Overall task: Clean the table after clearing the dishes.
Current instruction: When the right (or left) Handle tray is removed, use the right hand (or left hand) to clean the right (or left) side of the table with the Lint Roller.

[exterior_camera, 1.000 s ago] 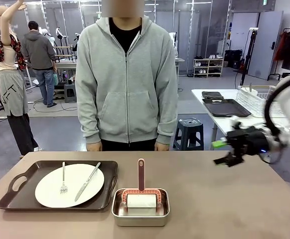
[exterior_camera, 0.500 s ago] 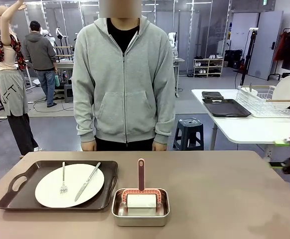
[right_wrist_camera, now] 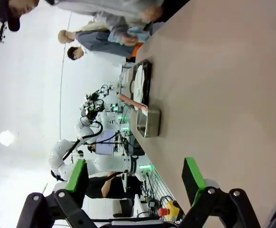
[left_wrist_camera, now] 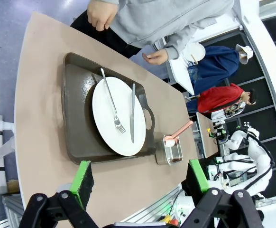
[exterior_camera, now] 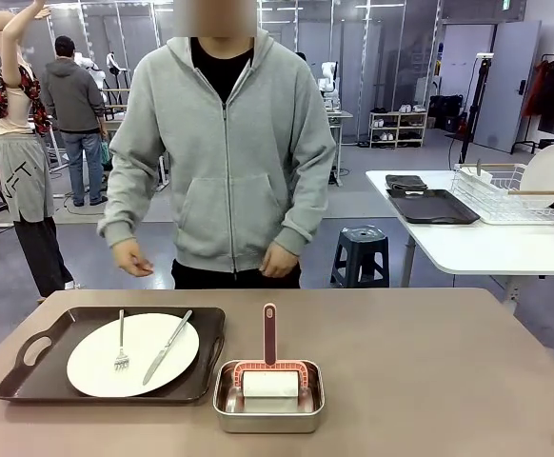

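Left gripper (left_wrist_camera: 140, 176): fingers apart, empty, high over table (exterior_camera: 429, 381). Right gripper (right_wrist_camera: 134, 175): likewise spread, holding nothing, over bare stretch. A second ago it hung off table's right end in front view; now withdrawn. Person has leaned in, hand (exterior_camera: 132, 259) lifted near tray (exterior_camera: 29, 376) carrying plate (exterior_camera: 132, 354), fork (exterior_camera: 121, 345), knife (exterior_camera: 168, 347) at table's left. Clearing unfinished; wiping likely waits on tray's removal.
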Motion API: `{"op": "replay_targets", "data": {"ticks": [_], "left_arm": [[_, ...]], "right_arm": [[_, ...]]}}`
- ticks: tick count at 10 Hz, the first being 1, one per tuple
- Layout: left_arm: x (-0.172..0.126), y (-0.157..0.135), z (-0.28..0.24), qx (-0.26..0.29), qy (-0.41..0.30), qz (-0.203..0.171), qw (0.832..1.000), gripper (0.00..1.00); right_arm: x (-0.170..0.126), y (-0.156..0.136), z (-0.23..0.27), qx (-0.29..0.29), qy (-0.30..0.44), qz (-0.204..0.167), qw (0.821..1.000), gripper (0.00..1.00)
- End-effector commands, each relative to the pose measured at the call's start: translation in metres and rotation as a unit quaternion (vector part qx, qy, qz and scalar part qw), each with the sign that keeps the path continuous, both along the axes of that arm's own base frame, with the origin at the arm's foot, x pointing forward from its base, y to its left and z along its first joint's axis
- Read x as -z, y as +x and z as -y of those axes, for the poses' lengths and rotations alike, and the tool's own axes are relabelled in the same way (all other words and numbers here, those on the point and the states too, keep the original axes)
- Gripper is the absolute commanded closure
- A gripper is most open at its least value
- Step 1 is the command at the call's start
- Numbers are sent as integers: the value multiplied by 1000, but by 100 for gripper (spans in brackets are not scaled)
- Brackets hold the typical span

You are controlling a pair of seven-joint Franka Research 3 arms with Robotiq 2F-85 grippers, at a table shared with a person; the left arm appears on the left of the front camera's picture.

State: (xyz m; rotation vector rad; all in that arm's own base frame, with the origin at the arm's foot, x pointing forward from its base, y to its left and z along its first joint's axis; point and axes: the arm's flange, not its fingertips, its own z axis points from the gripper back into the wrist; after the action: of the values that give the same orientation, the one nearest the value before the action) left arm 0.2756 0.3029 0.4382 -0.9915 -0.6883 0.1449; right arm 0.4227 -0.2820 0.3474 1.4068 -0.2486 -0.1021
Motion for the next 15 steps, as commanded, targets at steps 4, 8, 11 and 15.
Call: {"op": "replay_targets", "data": {"ticks": [4, 8, 11, 15], "left_arm": [[-2, -2, -1, 0, 0, 1, 1000, 0], [-2, -2, -1, 0, 0, 1, 1000, 0], [-2, -2, -1, 0, 0, 1, 1000, 0], [-2, -2, -1, 0, 0, 1, 1000, 0]], "right_arm": [[-6, 6, -11, -16, 6, 7, 1000, 0], [-6, 6, -11, -16, 6, 7, 1000, 0], [-6, 6, -11, -16, 6, 7, 1000, 0], [-6, 6, -11, -16, 6, 7, 1000, 0]]}}
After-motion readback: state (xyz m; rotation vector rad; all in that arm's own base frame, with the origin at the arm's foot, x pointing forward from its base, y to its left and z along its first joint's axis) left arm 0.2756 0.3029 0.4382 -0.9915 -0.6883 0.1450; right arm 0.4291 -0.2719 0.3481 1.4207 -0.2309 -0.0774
